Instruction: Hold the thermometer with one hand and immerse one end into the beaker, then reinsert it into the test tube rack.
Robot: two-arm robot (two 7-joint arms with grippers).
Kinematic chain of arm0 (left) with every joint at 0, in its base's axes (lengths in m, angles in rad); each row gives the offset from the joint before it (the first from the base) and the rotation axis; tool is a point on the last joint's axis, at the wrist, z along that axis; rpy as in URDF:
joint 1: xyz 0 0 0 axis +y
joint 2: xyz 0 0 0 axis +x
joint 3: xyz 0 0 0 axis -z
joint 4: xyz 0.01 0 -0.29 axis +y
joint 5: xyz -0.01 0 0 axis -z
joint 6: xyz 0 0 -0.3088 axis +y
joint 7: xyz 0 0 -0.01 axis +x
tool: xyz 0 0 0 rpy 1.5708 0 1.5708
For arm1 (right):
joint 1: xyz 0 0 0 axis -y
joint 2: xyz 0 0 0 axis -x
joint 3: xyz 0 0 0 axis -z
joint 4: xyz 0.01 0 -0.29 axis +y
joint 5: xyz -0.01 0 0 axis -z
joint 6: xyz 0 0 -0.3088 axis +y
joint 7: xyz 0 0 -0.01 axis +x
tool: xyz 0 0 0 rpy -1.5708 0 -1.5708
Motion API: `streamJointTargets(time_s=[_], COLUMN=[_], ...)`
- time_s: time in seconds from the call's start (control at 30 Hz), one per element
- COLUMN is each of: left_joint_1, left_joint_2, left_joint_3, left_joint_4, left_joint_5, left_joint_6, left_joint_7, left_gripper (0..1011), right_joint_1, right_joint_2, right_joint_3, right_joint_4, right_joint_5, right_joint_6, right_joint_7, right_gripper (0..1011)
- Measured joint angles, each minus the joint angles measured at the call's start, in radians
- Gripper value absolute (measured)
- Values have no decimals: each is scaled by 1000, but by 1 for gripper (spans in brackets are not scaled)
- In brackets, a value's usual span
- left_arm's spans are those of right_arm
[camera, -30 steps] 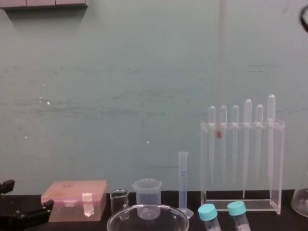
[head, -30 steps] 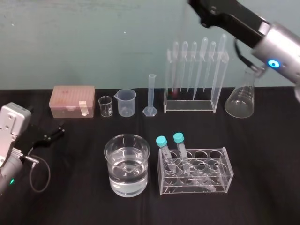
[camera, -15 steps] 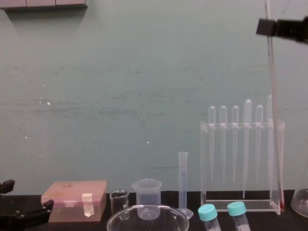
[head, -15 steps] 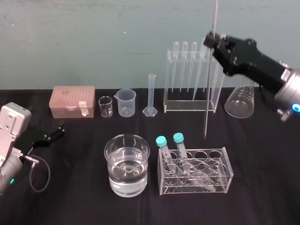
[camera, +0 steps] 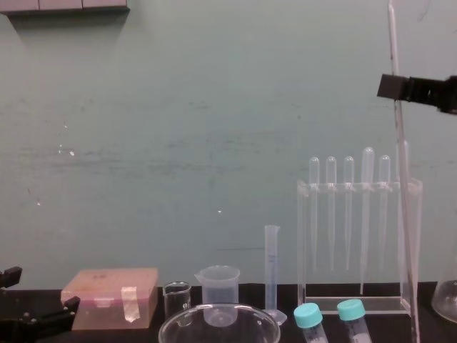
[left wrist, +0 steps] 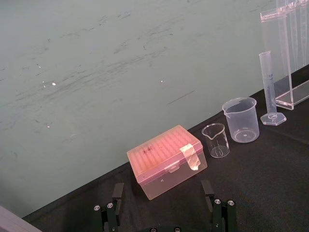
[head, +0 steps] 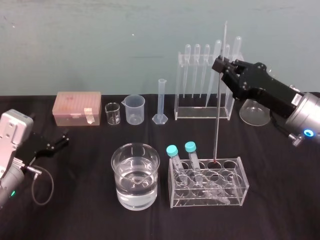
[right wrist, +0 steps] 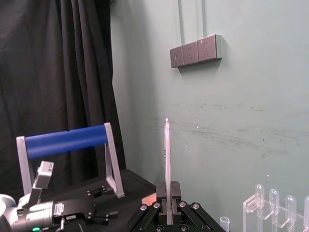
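Right gripper (head: 223, 65) is up in the air over the back right of the black tabletop (head: 280, 200), with the arm coming in from the right edge. Its jaws are pinched shut on a long thin clear glass thermometer (head: 218, 112), gripping it on the upper part. The rod hangs nearly upright, tipped a little, and it's clearly longer than the tall clear acrylic test tube rack (head: 197, 115) standing at the back edge behind it. Its small red bulb sits right at the top of the low clear tube stand (head: 240, 195) near the front middle; can't tell if it's actually inside a hole. Left gripper (head: 61, 140) is parked low by the left edge, fingers spread apart with nothing in them. Counts: six clear plastic pipettes (head: 197, 70) hang in the tall rack and two teal-capped tubes (head: 172, 150) sit in the low stand. One big glass beaker of water (head: 135, 177) is just left of that stand. Along the back edge there's one small glass beaker (head: 112, 114), one clear plastic beaker (head: 135, 109), one slim graduated cylinder (head: 161, 100), one glass conical flask (head: 251, 115) and one pink tip box (head: 78, 107).
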Motion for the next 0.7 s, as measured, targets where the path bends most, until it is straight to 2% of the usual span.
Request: streamJointTargets(time_s=[0.37,0.7], left_joint_1=[0,0], left_joint_2=[0,0], left_joint_3=[0,0], left_joint_4=[0,0], left_joint_5=[0,0], left_joint_6=[0,0], left_joint_7=[0,0], left_gripper=[1008,1008], right_joint_1=[2,-6], right_joint_2=[-35,-54], right_joint_3=[-22,-40], right_joint_4=[47,84], right_joint_5=[-57,-94], right_joint_6=[-15,13], right_joint_7=[-1,-14], right_gripper=[55,55])
